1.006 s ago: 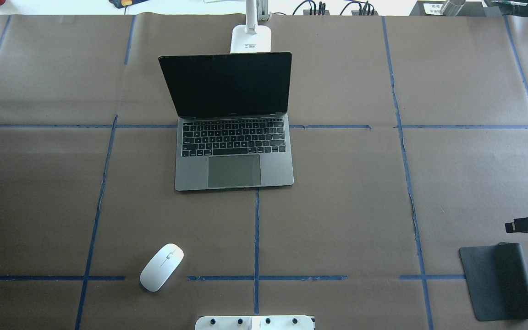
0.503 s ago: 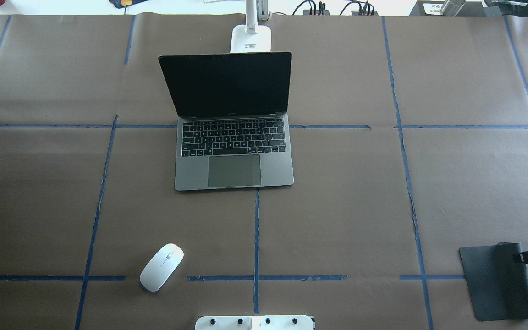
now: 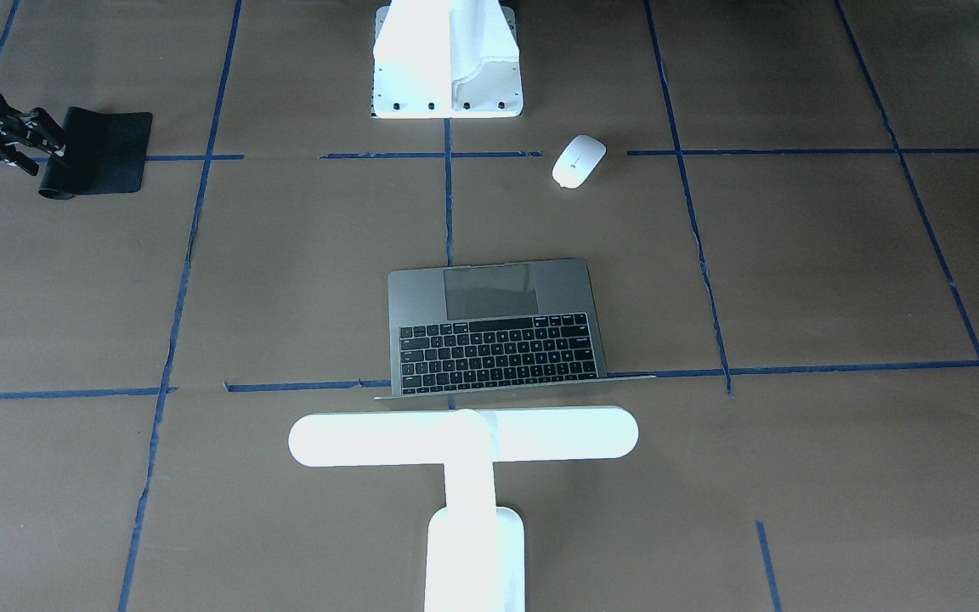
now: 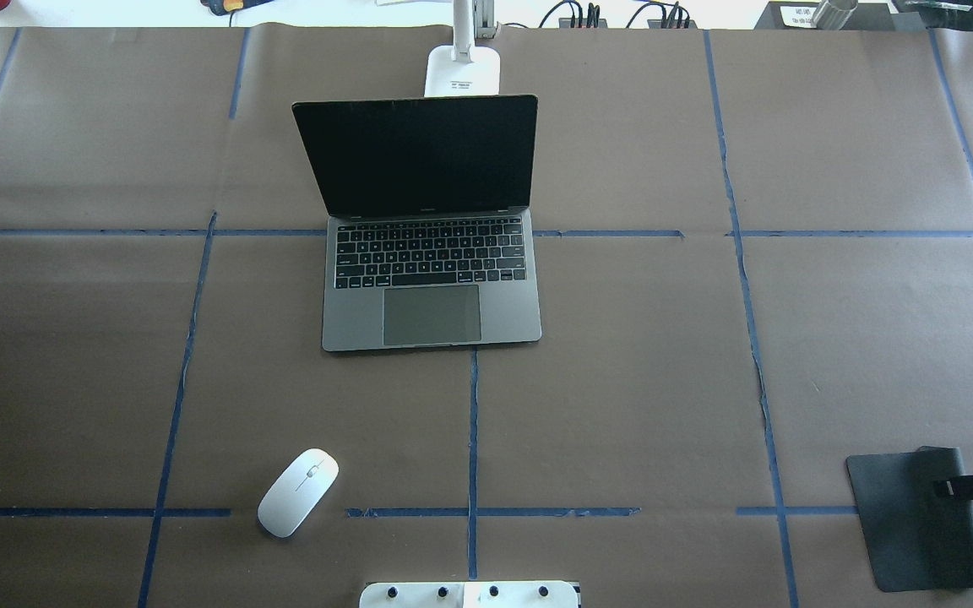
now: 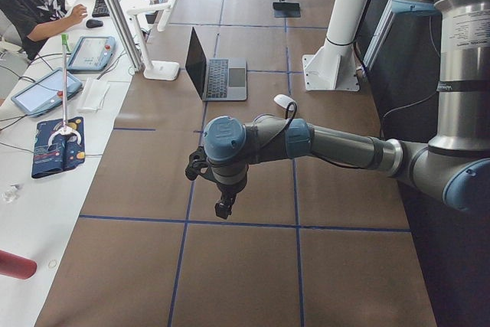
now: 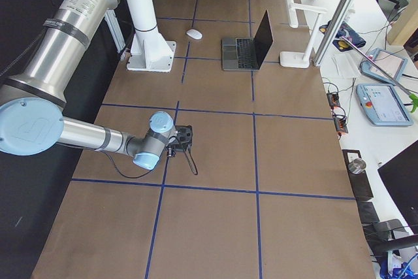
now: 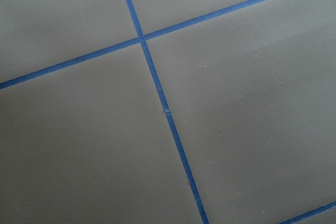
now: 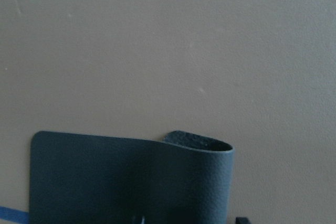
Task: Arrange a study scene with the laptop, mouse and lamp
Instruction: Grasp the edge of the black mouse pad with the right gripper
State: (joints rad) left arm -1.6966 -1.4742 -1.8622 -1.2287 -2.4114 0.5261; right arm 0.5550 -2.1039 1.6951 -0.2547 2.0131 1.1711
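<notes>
Laptop (image 4: 432, 253) open, hinge crosswise; mouse (image 4: 298, 492) long axis diagonal.

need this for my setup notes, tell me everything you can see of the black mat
The black mat is a thin, flexible, dark grey rectangle with rounded corners and a fine leather-like grain. It lies mostly flat on the brown paper close to the robot on its right side, across a blue tape line. Its whole outer edge curls up and over. The right hand is at its outer edge; it does not grip the mat yet.
</notes>
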